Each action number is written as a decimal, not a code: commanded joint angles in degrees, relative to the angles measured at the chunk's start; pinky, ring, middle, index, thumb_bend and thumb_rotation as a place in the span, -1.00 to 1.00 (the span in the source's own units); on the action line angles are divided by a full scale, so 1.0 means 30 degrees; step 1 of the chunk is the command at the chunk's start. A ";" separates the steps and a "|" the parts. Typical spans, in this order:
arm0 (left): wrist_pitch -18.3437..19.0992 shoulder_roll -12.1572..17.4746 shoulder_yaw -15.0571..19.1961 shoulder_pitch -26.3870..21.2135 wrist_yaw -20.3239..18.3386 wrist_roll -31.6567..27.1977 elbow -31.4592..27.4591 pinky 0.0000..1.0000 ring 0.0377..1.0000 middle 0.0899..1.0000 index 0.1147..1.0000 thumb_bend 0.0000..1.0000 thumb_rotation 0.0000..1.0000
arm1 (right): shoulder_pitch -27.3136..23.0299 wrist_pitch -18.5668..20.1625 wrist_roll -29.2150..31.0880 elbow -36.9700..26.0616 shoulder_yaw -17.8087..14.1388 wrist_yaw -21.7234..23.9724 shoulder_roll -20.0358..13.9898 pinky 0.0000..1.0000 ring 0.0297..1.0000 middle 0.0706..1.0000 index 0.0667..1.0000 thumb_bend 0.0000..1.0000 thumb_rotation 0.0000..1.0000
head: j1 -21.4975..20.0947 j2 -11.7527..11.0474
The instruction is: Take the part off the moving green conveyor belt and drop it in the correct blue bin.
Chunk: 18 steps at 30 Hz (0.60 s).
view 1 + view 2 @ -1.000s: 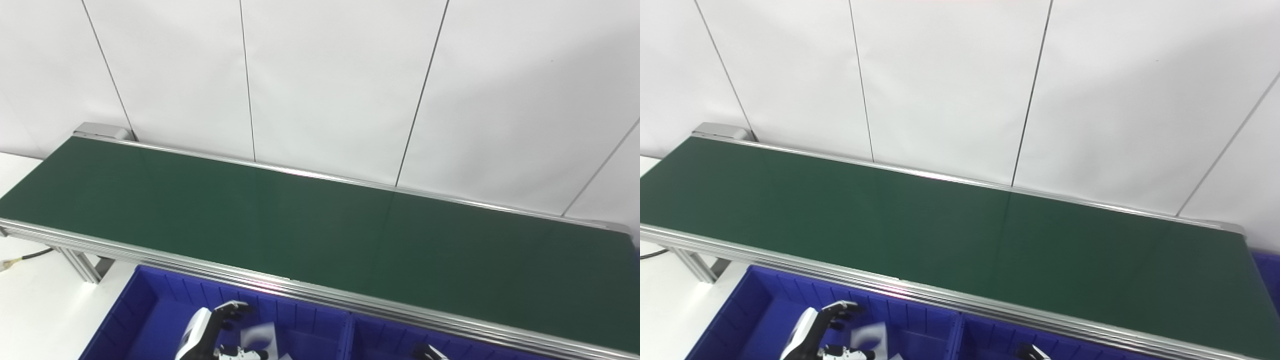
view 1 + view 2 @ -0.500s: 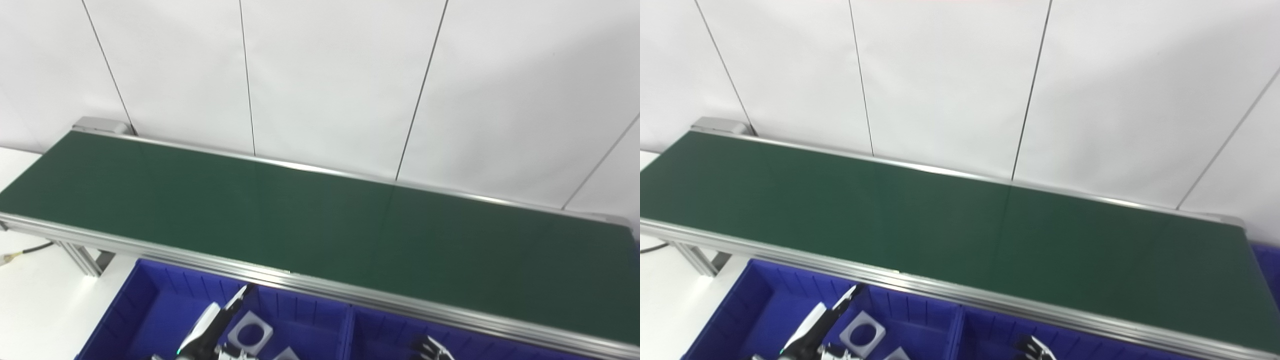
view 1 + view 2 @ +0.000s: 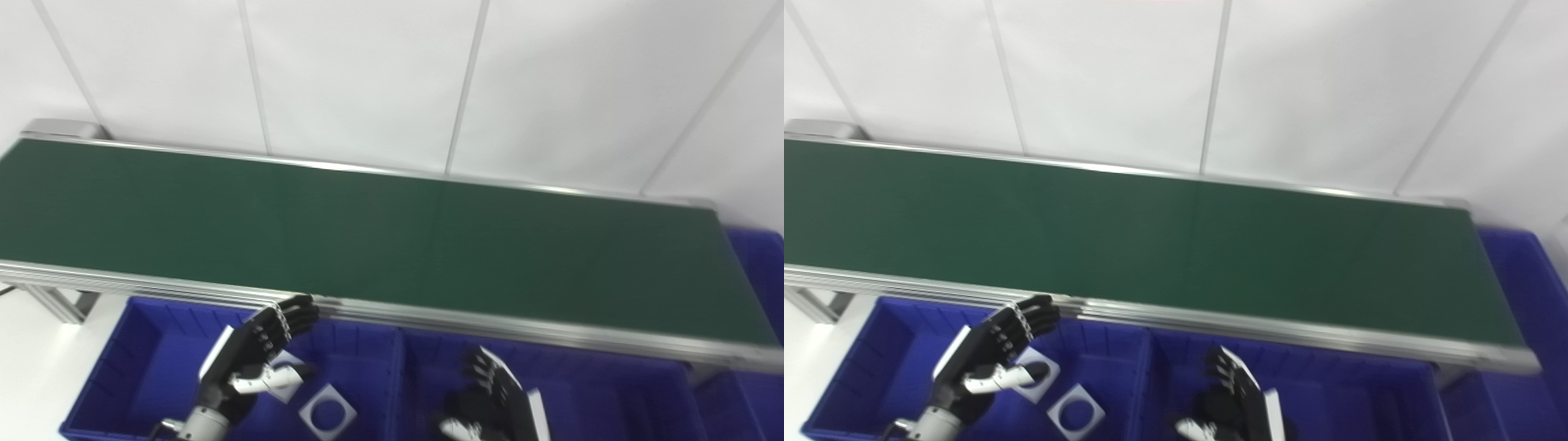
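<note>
Two parts in left bin (image 3: 857, 349): flat grey square plates with round hole, lying flat on bin floor. Near part (image 3: 1076, 411) clear of hand, corners pointing near/far and left/right, diamond-wise; square, so no long axis. Far part (image 3: 1035, 376) just left-far of it, partly hidden behind left robot hand thumb, same diamond lie as far as visible. Whether parts touch: cannot tell.

Left robot hand (image 3: 989, 352) above left bin, palm turned right, fingers spread and stretched toward belt (image 3: 1176, 245), tips over near belt rail (image 3: 1127, 312); holding nothing. Right robot hand (image 3: 1240, 398) low over middle bin (image 3: 1335, 392), partly cut by bottom edge, fingers loosely apart, pointing far; empty.

Belt dark green, bare, running left to right across scene, aluminium frame. Divider wall between left and middle bin stands between the hands. Another blue bin (image 3: 1525, 288) at right belt end. White panel wall (image 3: 1176, 79) behind. White table (image 3: 24, 373) at near left, belt leg (image 3: 58, 303) on it.
</note>
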 commanded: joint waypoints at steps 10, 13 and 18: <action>0.0241 0.0009 0.0053 -0.0192 -0.1415 -0.0885 -0.0785 0.41 0.24 0.15 0.30 0.29 -1.00 | -0.0078 -0.0030 -0.0324 -0.1223 -0.0417 -0.0319 0.1410 0.26 0.43 0.54 0.59 0.38 -0.69 | -0.1353 0.0833; 0.0441 0.0106 -0.0027 -0.0302 -0.1482 -0.0641 -0.0734 0.39 0.24 0.18 0.29 0.32 -1.00 | -0.0082 0.0203 -0.0581 -0.1217 -0.0516 -0.0479 0.1670 0.27 0.44 0.54 0.58 0.37 -0.77 | -0.1377 0.0825; 0.0390 0.0058 -0.0103 -0.0399 -0.1288 0.0042 -0.0543 0.34 0.24 0.21 0.27 0.34 -1.00 | -0.0083 0.0166 -0.0890 -0.1167 -0.0650 -0.0579 0.1758 0.26 0.44 0.55 0.59 0.35 -0.73 | -0.1200 0.0761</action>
